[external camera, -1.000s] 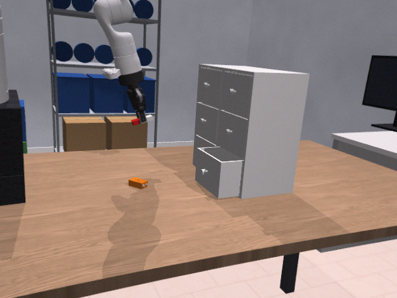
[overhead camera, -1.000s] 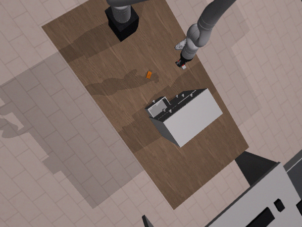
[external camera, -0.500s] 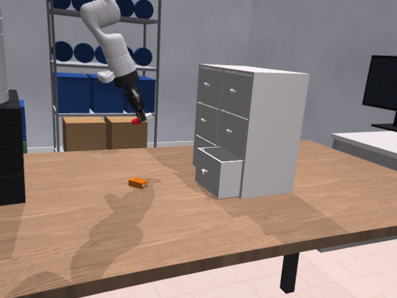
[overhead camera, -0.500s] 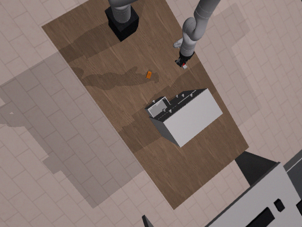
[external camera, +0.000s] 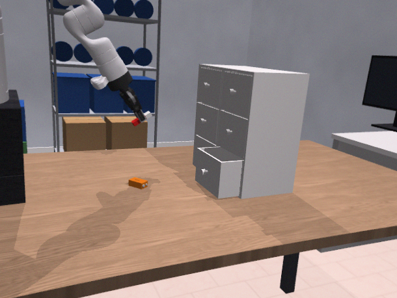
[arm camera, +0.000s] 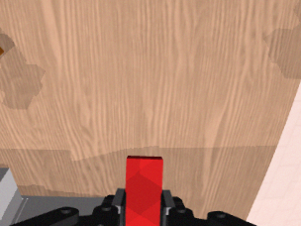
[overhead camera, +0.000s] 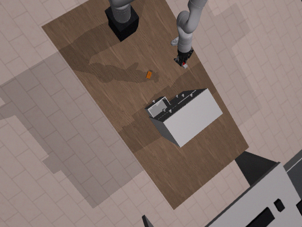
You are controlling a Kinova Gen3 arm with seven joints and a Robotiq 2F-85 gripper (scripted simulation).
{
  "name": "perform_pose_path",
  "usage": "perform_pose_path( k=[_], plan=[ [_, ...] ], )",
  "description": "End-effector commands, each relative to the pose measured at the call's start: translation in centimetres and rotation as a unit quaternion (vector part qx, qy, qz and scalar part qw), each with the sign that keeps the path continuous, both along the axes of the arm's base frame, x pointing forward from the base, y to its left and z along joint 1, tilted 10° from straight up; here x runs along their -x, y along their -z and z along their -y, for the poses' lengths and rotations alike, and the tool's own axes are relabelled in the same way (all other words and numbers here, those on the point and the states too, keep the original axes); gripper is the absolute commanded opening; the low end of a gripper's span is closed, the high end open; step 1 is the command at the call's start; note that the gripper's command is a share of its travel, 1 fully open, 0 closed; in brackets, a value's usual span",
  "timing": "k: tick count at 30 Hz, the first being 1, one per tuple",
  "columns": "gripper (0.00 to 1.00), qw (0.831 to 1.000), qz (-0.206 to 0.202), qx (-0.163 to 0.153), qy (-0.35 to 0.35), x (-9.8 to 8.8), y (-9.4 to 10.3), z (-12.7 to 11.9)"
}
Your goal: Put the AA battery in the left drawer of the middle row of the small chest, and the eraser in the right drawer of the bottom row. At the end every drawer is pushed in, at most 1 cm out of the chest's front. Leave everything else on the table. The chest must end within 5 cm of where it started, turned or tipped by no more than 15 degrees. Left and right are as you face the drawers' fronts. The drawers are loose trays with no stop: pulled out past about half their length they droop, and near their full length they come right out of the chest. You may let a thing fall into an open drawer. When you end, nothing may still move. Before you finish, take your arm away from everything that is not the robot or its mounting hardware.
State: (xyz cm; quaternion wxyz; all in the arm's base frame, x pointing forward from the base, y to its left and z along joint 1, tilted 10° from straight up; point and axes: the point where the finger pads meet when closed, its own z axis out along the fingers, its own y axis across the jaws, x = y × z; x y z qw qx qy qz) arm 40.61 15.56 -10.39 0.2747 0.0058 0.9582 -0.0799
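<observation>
Claw clamped on eraser; lettering unreadable.
On the orange block battery (overhead camera: 148, 75) (external camera: 138, 183), lying on the brown wooden bench (overhead camera: 198, 158) (external camera: 97, 228) (arm camera: 149, 74), I see faint dark marks, too small to read. My black two-finger claw (overhead camera: 183, 64) (external camera: 142, 119) (arm camera: 143, 202), fingers partly apart, grips the red-and-white block eraser (overhead camera: 184, 66) (external camera: 136, 121) (arm camera: 144, 185) in the air.

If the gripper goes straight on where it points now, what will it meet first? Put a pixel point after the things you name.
Probably the wooden table top (overhead camera: 161, 52) (external camera: 81, 172) (arm camera: 149, 74), with the held eraser (overhead camera: 185, 66) (external camera: 135, 122) (arm camera: 144, 185) touching first. The chest (overhead camera: 193, 119) (external camera: 273, 130) (arm camera: 7, 193) seems beyond that line, though depth is unclear.
</observation>
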Motion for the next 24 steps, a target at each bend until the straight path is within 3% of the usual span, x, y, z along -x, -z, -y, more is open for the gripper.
perform_pose_path(
  k=[1, 24],
  plan=[
    [0.19, 1.000, 0.009, 0.016, -0.016, 0.95, 0.71, 0.13],
    [0.19, 0.992, 0.116, 0.020, -0.034, 1.16, 0.88, 0.15]
  ],
)
